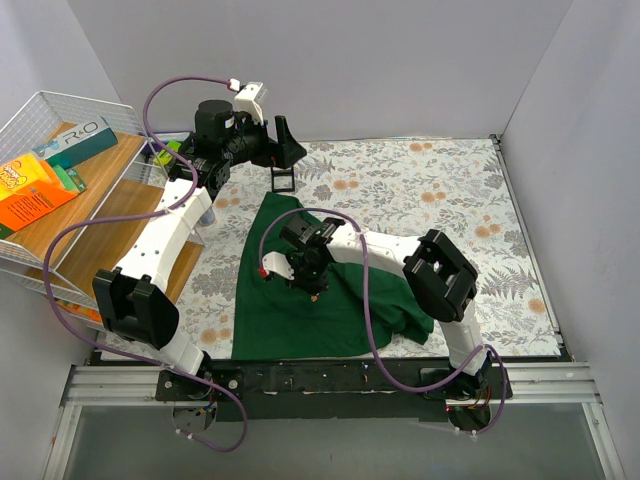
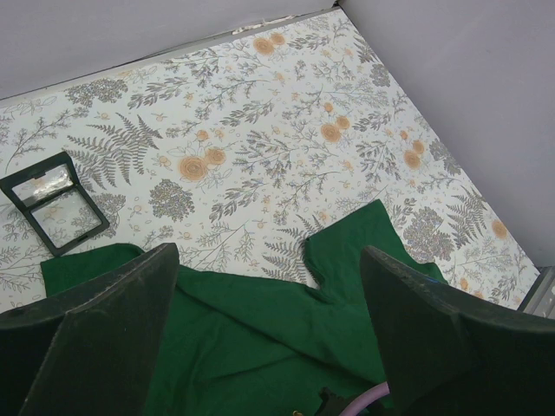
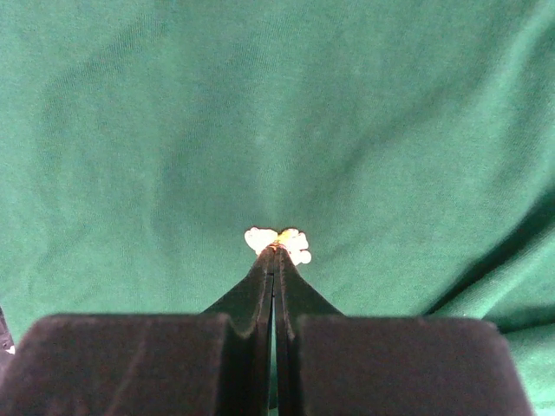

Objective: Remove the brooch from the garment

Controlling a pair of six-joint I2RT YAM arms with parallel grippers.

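Note:
The dark green T-shirt (image 1: 300,300) lies spread on the floral table cover; it also fills the right wrist view (image 3: 277,113) and the lower part of the left wrist view (image 2: 260,338). A small white and gold brooch (image 3: 277,243) sits on the cloth. My right gripper (image 3: 275,250) is shut, its tips pinching the brooch's near edge; from above it (image 1: 313,290) points down at the shirt's middle. My left gripper (image 1: 285,140) hangs open and empty high above the table's far left, its fingers (image 2: 95,347) wide apart.
A small black-framed clear box (image 2: 54,201) lies on the table cover beyond the shirt's far left corner; it shows from above (image 1: 283,180). A wire rack (image 1: 70,180) with boxes and a wooden shelf stands at the left. Grey walls enclose the table.

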